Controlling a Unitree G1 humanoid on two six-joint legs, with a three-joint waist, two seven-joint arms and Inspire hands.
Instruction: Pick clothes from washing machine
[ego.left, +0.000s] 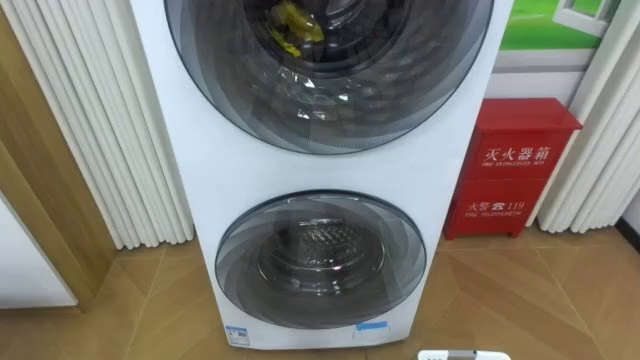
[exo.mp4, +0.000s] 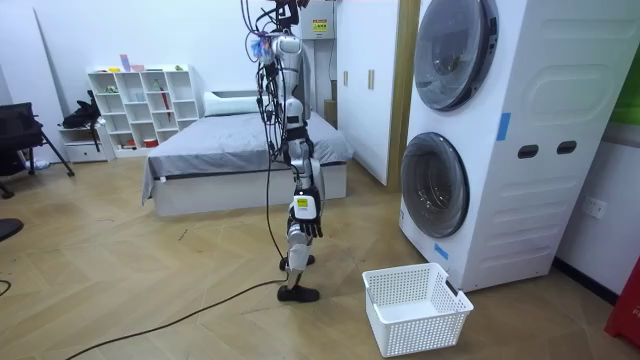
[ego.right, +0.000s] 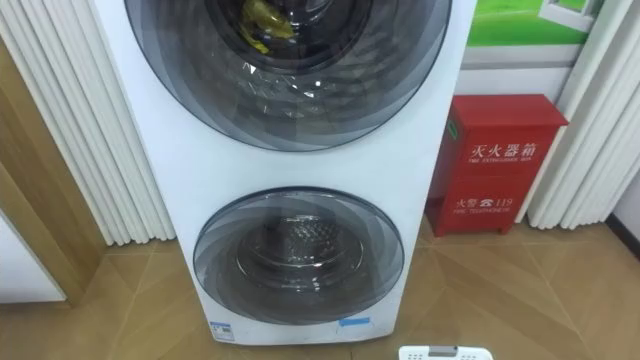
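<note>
Still at the approach: the robot stands short of the washing machine (exo.mp4: 520, 150), its right hand (exo.mp4: 313, 226) hanging, open and empty, and the yellow clothes (ego.left: 290, 28) lie behind the closed upper door (ego.left: 400, 80), which it must reach and open next.

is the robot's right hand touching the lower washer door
Apart. The room view shows the right hand hanging at the robot's side, with open floor between it and the lower door of the washing machine.

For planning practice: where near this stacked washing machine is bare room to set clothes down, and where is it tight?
Free: wood floor before the red fire cabinet, and inside the white laundry basket. Tight: between washing machine, cabinet and curtain.
</note>
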